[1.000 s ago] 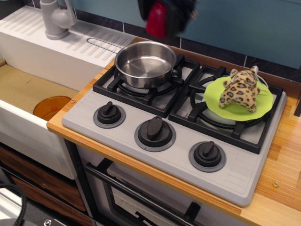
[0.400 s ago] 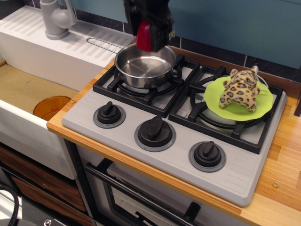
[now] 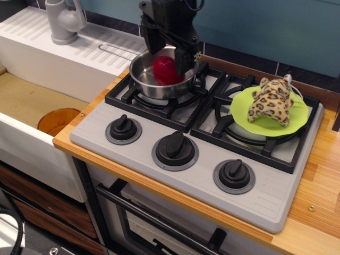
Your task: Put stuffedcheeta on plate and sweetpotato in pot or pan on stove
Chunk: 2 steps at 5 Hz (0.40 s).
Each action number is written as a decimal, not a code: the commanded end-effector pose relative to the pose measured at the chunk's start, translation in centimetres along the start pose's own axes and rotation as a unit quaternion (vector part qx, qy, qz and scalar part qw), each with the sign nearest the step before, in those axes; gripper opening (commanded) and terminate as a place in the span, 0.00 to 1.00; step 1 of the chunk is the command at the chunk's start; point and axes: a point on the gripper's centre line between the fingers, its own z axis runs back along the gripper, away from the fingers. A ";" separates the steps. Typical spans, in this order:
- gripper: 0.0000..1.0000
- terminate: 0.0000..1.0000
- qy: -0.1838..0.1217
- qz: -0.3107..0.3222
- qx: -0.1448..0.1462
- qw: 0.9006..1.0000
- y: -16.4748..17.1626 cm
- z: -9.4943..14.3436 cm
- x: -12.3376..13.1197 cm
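The sweetpotato (image 3: 165,70) has been lowered into the steel pan (image 3: 142,78) since a moment ago; the gripper (image 3: 166,50), jaws spread, appears released. The stuffedcheeta (image 3: 272,102) sits on the lime-green plate (image 3: 241,108) at three o'clock, so both placements look done.

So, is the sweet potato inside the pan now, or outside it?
Inside. The sweetpotato shows within the pan's steel rim, under the gripper. It looks released.

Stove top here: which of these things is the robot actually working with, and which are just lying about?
Working with: sweetpotato, pan, stuffedcheeta, plate, stove, gripper.
Lying about: faucet, orange disc in sink.
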 end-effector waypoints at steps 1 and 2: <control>1.00 0.00 -0.033 -0.007 0.018 0.999 0.3 3.2 2.1; 1.00 0.00 -0.022 -0.004 0.026 0.999 -0.9 4.5 2.3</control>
